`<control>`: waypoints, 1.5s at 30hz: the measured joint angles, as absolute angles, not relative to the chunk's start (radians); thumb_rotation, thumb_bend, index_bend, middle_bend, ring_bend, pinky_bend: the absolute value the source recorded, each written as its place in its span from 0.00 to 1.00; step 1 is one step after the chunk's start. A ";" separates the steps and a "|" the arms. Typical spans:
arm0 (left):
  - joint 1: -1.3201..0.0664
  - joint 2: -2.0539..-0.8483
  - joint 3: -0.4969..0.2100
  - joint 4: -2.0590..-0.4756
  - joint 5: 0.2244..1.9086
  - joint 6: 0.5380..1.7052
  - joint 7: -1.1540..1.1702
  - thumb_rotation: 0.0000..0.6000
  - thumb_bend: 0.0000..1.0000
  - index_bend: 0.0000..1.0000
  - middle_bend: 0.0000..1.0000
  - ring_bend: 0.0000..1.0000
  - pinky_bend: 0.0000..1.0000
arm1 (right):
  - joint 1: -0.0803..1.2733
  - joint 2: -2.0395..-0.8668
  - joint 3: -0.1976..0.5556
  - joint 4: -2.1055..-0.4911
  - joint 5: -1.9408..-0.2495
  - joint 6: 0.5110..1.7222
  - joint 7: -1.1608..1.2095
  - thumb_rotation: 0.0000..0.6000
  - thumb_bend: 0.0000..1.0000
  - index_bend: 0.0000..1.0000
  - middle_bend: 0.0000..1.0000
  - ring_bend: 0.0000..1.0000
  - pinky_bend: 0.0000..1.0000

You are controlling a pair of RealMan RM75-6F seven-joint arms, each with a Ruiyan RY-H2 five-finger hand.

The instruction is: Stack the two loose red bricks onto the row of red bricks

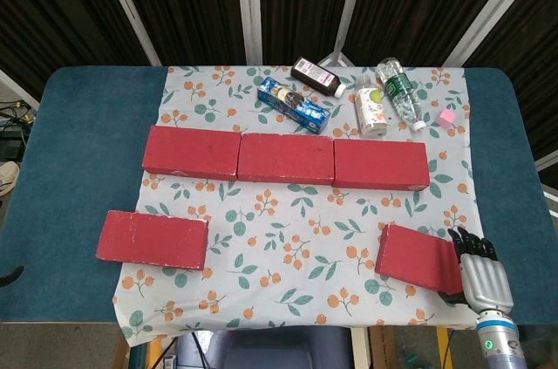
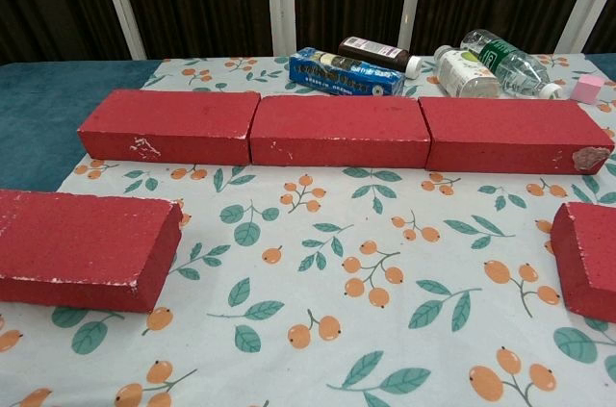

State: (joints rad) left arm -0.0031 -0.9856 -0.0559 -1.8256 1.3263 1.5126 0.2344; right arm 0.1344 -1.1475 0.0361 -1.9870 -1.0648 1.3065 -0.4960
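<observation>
Three red bricks form a row across the floral cloth: left (image 1: pixel 192 152), middle (image 1: pixel 286 159) and right (image 1: pixel 381 165). One loose red brick (image 1: pixel 153 239) (image 2: pixel 82 245) lies front left. The other loose brick (image 1: pixel 417 255) (image 2: pixel 589 258) lies front right, slightly skewed. My right hand (image 1: pixel 479 275) lies over that brick's right end with its fingers (image 1: pixel 466 244) stretched out and apart, and the brick lies flat on the cloth. A dark sliver (image 1: pixel 8 275) at the left edge may be my left hand; too little shows to tell.
Behind the row lie a blue box (image 1: pixel 295 104), a dark bottle (image 1: pixel 317 77), two plastic bottles (image 1: pixel 370 105) (image 1: pixel 401 92) and a small pink cube (image 1: pixel 447 116). The cloth (image 1: pixel 296 238) covers a blue table (image 1: pixel 70 151), whose front edge runs close to both loose bricks.
</observation>
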 measured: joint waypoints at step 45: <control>-0.012 -1.001 -0.062 -1.825 1.294 1.509 0.279 1.00 0.00 0.05 0.00 0.00 0.22 | 0.267 -1.301 0.064 -1.848 -0.896 1.228 -0.648 1.00 0.00 0.00 0.19 0.02 0.00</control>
